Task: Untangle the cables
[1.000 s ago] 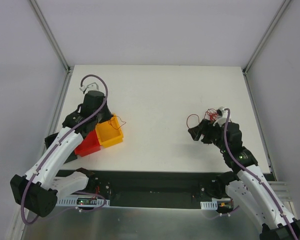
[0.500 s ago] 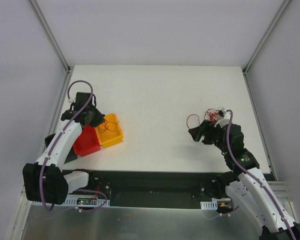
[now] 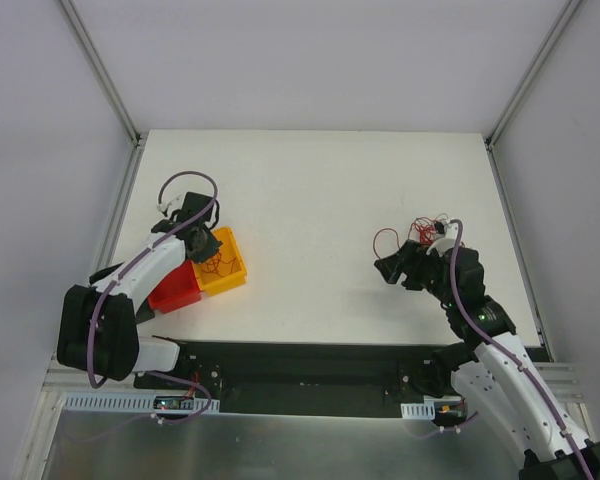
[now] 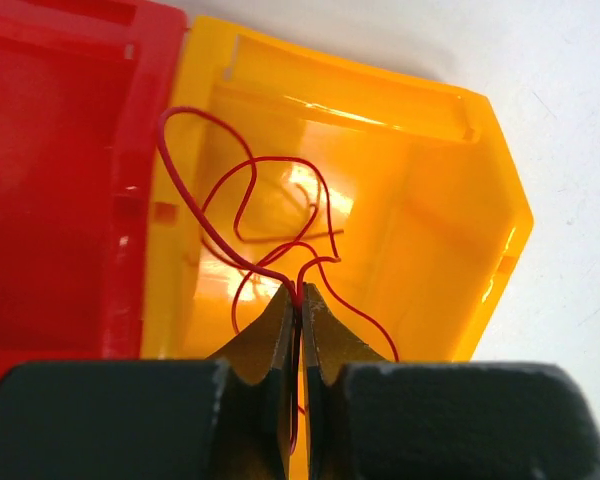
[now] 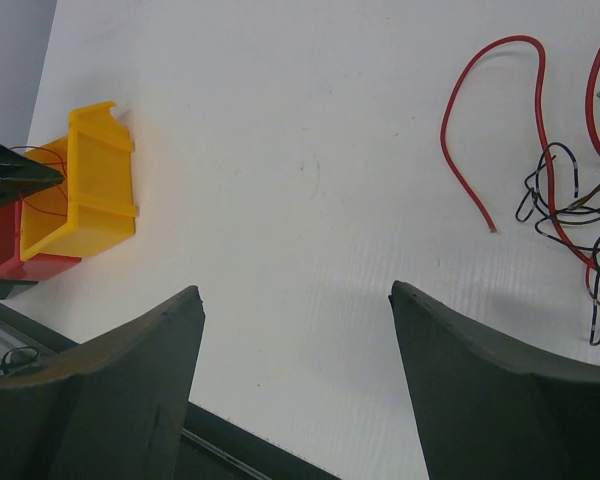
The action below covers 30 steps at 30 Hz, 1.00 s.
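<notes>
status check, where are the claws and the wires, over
Left claw shut on red wire, over yellow bin. Right claw open, empty, beside wire tangle. Nothing in the way.

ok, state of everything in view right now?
left gripper: shut on a red wire, over the yellow bin
red wire: pinched, loops hanging into the yellow bin
yellow bin: upright, red wire in it
red bin: beside the yellow bin, no wire visible in it
right gripper: open, empty, near the tangle
tangle: red and black wires, knotted, on the table
</notes>
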Each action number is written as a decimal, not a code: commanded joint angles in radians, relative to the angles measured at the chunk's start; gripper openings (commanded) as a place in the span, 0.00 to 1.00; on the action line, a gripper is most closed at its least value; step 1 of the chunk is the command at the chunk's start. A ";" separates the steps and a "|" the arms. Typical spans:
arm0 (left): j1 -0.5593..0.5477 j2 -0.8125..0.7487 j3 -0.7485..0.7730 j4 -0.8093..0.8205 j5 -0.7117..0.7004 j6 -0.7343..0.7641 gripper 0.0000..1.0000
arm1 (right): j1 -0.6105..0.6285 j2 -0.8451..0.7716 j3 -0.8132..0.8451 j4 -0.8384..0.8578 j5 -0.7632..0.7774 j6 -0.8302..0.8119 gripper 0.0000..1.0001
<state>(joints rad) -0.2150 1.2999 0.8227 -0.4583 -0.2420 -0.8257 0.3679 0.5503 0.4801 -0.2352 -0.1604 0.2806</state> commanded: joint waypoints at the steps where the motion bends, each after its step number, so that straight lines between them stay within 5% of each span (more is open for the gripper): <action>1: -0.052 0.065 0.052 0.026 -0.046 0.016 0.00 | -0.004 0.007 0.017 0.043 -0.011 0.015 0.78; 9: -0.098 0.041 0.016 0.026 -0.026 0.011 0.01 | -0.004 0.003 0.003 0.063 -0.036 0.025 0.78; 15: -0.110 -0.098 -0.011 0.020 0.075 0.063 0.56 | -0.004 0.025 0.025 0.051 -0.019 0.005 0.78; 19: -0.110 -0.267 -0.051 0.018 0.124 0.109 0.79 | -0.004 0.059 0.020 0.045 0.013 -0.020 0.78; 24: -0.110 -0.364 -0.011 0.024 0.240 0.227 0.89 | -0.012 0.219 0.155 -0.090 0.132 -0.054 0.78; 30: -0.110 -0.399 -0.013 0.118 0.553 0.306 0.90 | -0.109 0.534 0.324 -0.226 0.324 -0.052 0.77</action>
<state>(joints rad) -0.3153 0.9276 0.8032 -0.4187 0.0692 -0.6037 0.3202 0.9455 0.7067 -0.3695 0.0151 0.2455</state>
